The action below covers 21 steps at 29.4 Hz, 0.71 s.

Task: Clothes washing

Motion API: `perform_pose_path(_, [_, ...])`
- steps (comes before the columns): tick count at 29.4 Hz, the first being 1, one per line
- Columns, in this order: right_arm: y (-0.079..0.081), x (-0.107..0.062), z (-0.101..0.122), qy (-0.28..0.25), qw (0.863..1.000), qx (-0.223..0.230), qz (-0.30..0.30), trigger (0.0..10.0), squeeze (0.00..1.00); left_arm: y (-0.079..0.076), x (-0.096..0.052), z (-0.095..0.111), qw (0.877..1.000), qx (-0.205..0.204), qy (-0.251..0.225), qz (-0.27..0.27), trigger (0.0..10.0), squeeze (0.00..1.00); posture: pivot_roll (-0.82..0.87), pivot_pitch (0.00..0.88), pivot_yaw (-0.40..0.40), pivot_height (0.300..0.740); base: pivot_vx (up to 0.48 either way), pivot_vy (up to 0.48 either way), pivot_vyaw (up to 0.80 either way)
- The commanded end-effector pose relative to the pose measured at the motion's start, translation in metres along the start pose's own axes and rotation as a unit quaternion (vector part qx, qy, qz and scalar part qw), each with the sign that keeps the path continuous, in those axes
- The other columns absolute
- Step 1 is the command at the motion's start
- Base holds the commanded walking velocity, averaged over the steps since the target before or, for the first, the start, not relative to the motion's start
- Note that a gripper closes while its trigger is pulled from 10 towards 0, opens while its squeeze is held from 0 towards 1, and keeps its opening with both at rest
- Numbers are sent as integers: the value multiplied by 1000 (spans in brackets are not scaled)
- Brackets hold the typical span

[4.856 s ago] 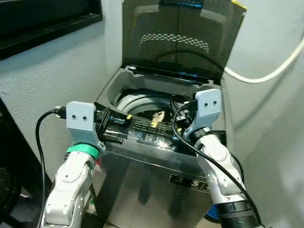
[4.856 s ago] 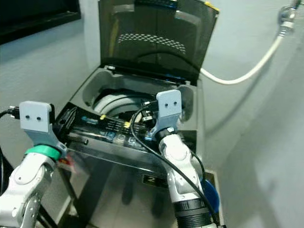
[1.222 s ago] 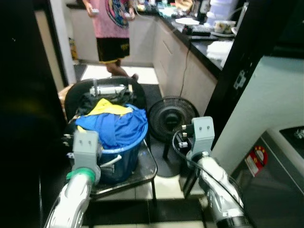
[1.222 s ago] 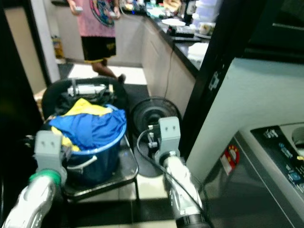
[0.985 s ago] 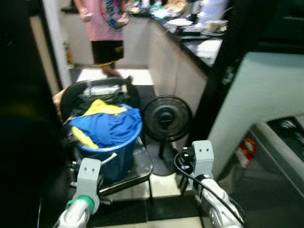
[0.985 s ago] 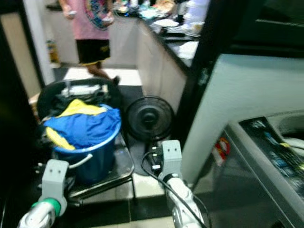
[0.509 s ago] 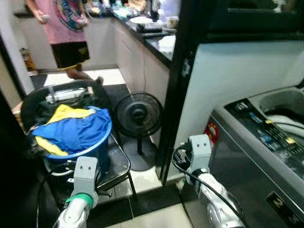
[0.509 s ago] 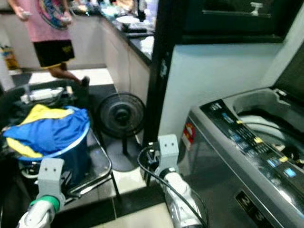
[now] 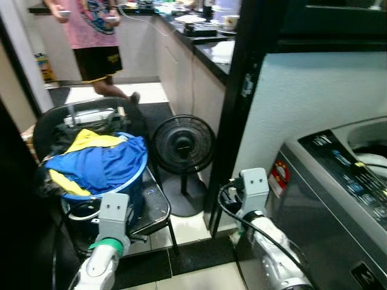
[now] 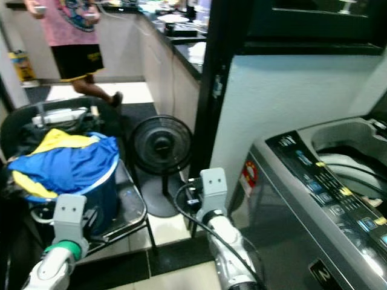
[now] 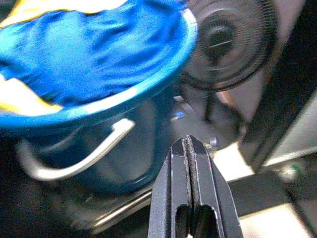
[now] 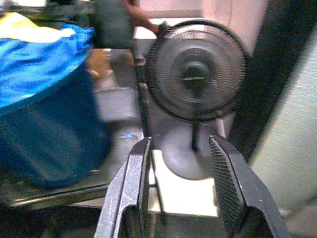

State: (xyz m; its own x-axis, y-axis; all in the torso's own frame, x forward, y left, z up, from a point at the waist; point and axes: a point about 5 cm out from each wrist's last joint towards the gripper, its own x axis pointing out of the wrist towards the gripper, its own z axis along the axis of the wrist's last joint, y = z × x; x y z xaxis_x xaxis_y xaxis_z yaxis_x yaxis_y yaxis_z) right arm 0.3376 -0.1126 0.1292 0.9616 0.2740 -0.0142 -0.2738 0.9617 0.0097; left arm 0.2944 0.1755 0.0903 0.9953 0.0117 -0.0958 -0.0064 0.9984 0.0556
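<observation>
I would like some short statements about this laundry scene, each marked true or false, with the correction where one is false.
1. The blue bucket holds blue and yellow clothes. True.
2. The bucket stands on the floor tiles. False: it sits on the seat of a black chair.
3. The left hand has its fingers pressed together. True.
4. The right hand is shut on a garment. False: its fingers stand apart and hold nothing.
5. A black fan stands on the floor between the chair and the washing machine. True.
6. The fan lies tipped over. False: it stands upright on its round base.
</observation>
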Motion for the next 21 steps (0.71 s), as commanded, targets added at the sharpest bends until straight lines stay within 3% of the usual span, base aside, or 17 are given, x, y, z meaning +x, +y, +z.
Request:
perform_pose_path(1, [-2, -1, -2, 3, 1000, 2, -2, 10000, 0, -1, -1, -5, 1000, 1, 8, -3, 10000, 0, -45, 17, -4, 740, 0, 0, 800])
perform_pose_path(8, [-4, 0, 0, -5, 1000, 11, -4, 10000, 0, -1, 1, 3, 1000, -18, -13, -7, 10000, 0, -44, 16, -5, 740, 0, 0, 800])
perform_pose_path(21, [-3, 3, 6, -16, 1000, 19, -1, 10000, 0, 2, 3, 10, 999, -27, -28, -2, 10000, 0, -34, 20, -10, 740, 321, 0, 0])
